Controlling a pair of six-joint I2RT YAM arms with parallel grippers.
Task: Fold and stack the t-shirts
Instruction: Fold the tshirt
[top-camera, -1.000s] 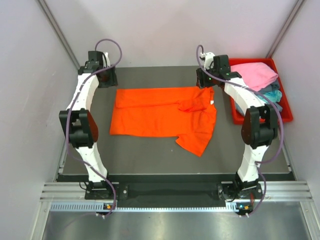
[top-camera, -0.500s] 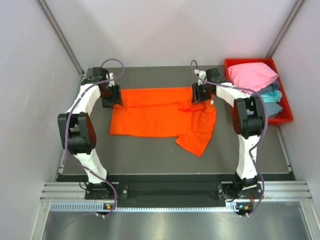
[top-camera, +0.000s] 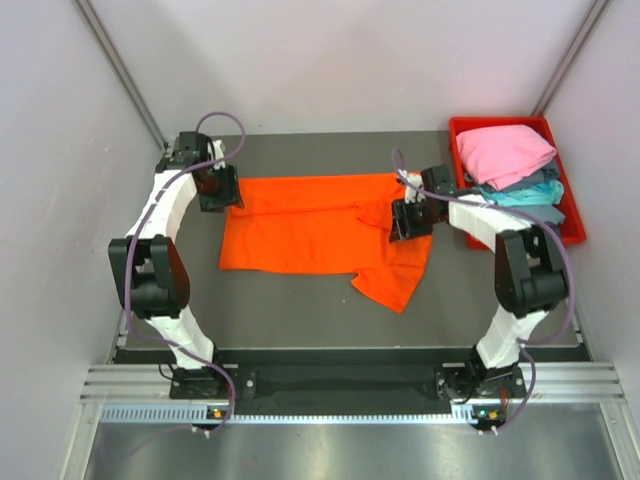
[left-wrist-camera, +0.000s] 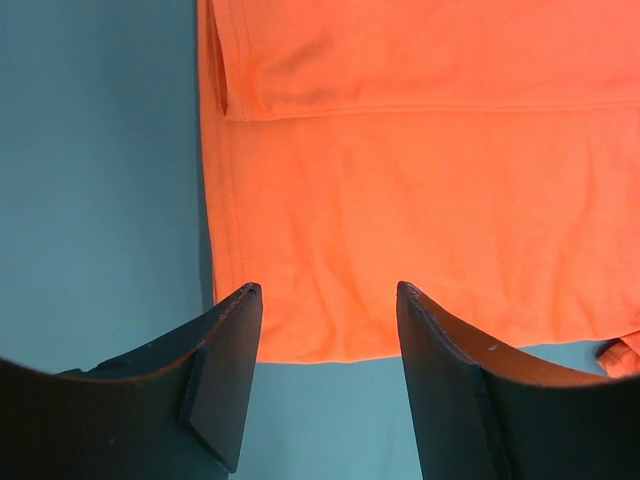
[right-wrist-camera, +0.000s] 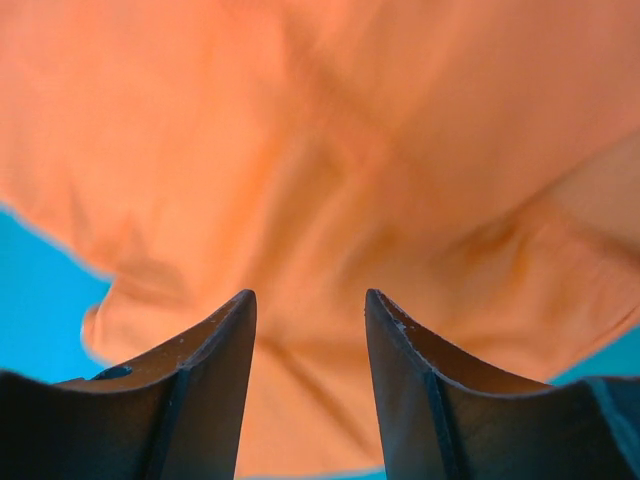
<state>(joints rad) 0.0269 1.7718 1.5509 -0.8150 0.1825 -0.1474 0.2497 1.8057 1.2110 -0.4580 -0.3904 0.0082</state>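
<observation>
The orange t-shirt (top-camera: 310, 225) lies half folded on the dark mat, one sleeve hanging toward the near right. My left gripper (top-camera: 222, 190) is open and empty at the shirt's far left corner; in the left wrist view (left-wrist-camera: 328, 300) the jaws straddle the cloth's (left-wrist-camera: 420, 190) hem edge. My right gripper (top-camera: 408, 222) is open over the shirt's right part; in the right wrist view (right-wrist-camera: 308, 300) orange cloth (right-wrist-camera: 330, 150) fills the frame between the fingers. Pink (top-camera: 505, 150), teal (top-camera: 528, 195) and grey-blue shirts are piled at the far right.
A red plastic bin (top-camera: 570, 222) at the far right holds the pile of other shirts. The dark mat (top-camera: 280, 310) covers the table between grey side walls.
My right gripper moved nearer and down from the shirt's far right corner onto its right part. My left gripper shifted slightly at the far left corner.
</observation>
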